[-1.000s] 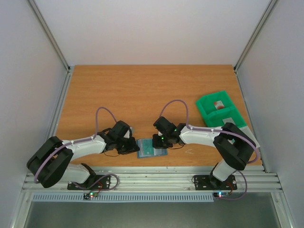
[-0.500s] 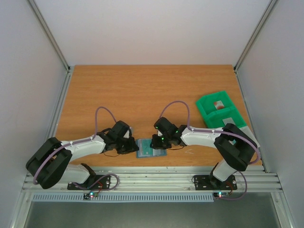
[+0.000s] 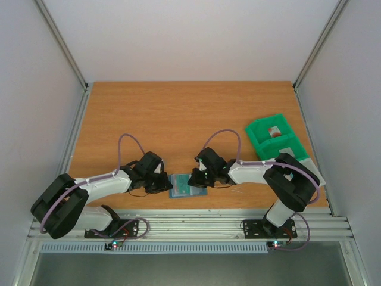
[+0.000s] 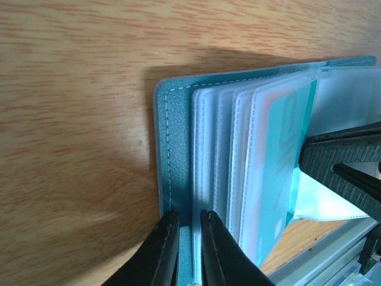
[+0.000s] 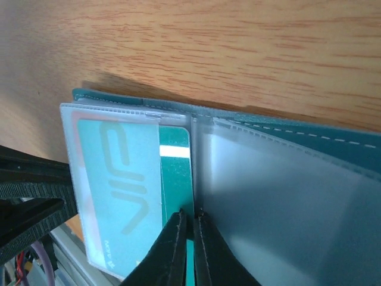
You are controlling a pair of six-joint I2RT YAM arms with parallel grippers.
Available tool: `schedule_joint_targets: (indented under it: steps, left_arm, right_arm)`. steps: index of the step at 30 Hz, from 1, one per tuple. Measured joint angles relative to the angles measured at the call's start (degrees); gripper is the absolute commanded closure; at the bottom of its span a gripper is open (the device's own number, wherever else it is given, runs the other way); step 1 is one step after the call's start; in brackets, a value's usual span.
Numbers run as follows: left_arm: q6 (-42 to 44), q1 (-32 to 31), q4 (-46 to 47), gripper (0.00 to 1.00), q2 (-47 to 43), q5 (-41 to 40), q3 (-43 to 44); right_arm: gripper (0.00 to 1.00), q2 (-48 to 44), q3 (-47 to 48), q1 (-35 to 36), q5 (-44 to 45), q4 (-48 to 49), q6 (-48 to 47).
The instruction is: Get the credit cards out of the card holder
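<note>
Pinching the card holder's stitched cover edge, the left gripper has its fingers nearly closed. The right gripper is pressed together at the fold, against a green card; whether it grips card or clear sleeve, I cannot tell. The card holder lies open between both grippers at the table's near edge.

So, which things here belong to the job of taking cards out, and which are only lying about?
For the job:
- card holder, lying open
- teal card in a clear sleeve
- left fingers, pinching the cover edge
- right fingers, closed at the sleeve seam

Lying about:
- green bin, far right
- table
</note>
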Motion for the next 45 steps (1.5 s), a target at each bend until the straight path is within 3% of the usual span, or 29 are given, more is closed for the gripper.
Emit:
schedule_joint_targets:
  steps: [11, 19, 26, 32, 45]
  left_arm:
    - [0.0, 0.0, -0.3, 0.87, -0.2, -0.6, 0.0]
    - [-0.2, 0.0, -3.0, 0.79, -1.1, -1.0, 0.1]
    - [-1.2, 0.0, -5.5, 0.76, -5.2, -0.8, 2.3]
    - [-2.6, 0.0, -1.4, 0.81, -5.9, 1.3, 2.4]
    - [-3.5, -0.2, 8.8, 0.88, 3.1, 3.5, 0.6]
  right_arm:
    - [0.99, -1.7, -5.3, -4.2, -4.1, 6.6, 1.3]
    - [0.83, -2.9, -5.7, -5.0, -5.1, 6.5, 1.1]
    - [0.82, -2.3, -5.7, -5.0, -5.9, 7.7, 0.9]
    - [0.83, -1.3, -5.7, -5.0, -6.7, 9.2, 1.0]
    - [0.85, -0.3, -5.7, -5.0, -7.6, 10.6, 1.0]
